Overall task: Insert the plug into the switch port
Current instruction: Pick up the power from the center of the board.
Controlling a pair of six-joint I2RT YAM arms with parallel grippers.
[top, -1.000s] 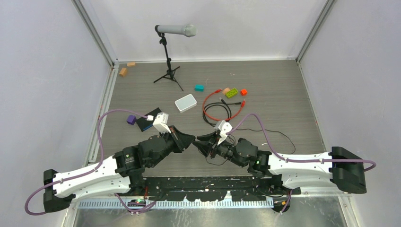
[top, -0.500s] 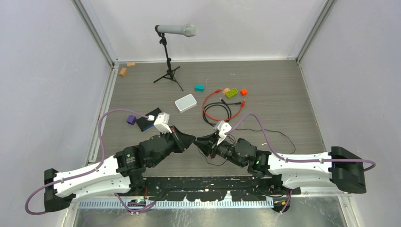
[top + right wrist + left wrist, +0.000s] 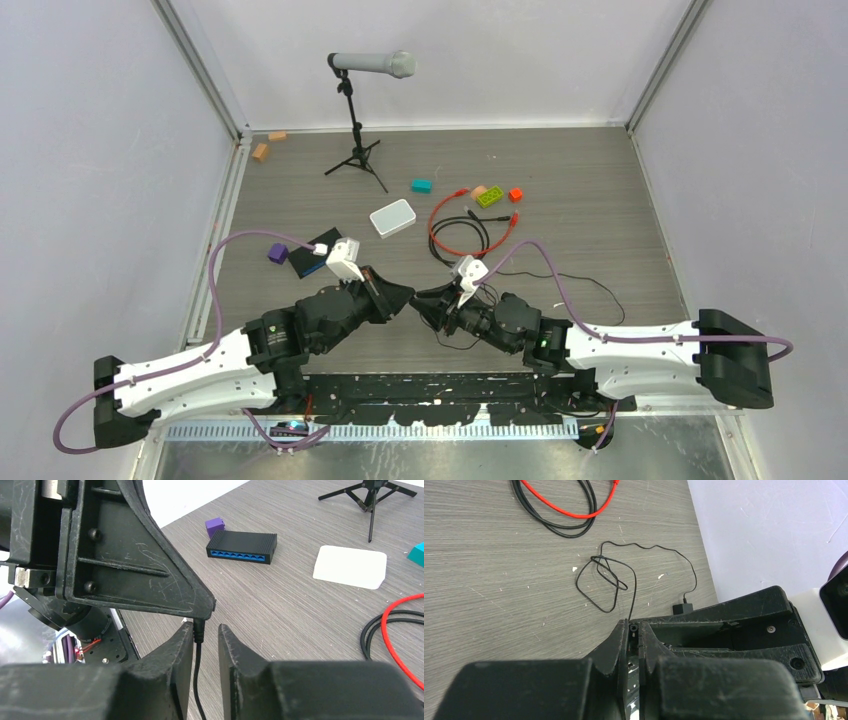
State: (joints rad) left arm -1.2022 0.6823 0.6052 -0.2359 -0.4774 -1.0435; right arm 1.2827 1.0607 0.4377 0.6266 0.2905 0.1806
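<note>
Straddling a black cable (image 3: 198, 660), right gripper (image 3: 205, 630) stands parted; left gripper (image 3: 634, 626) pressed together

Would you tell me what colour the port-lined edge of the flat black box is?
Its port edge is blue, clearest in the right wrist view.

table (image 3: 300, 605) grey wood-grain, matt. switch (image 3: 241, 542) ribbed matt black plastic, blue front. white box (image 3: 350, 566) right of switch smooth plastic. right gripper (image 3: 205, 632) scratched black plastic.

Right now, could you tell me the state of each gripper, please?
Left fingers: closed on the thin black cable.
Right fingers: open, with that cable's end loose between them.
</note>
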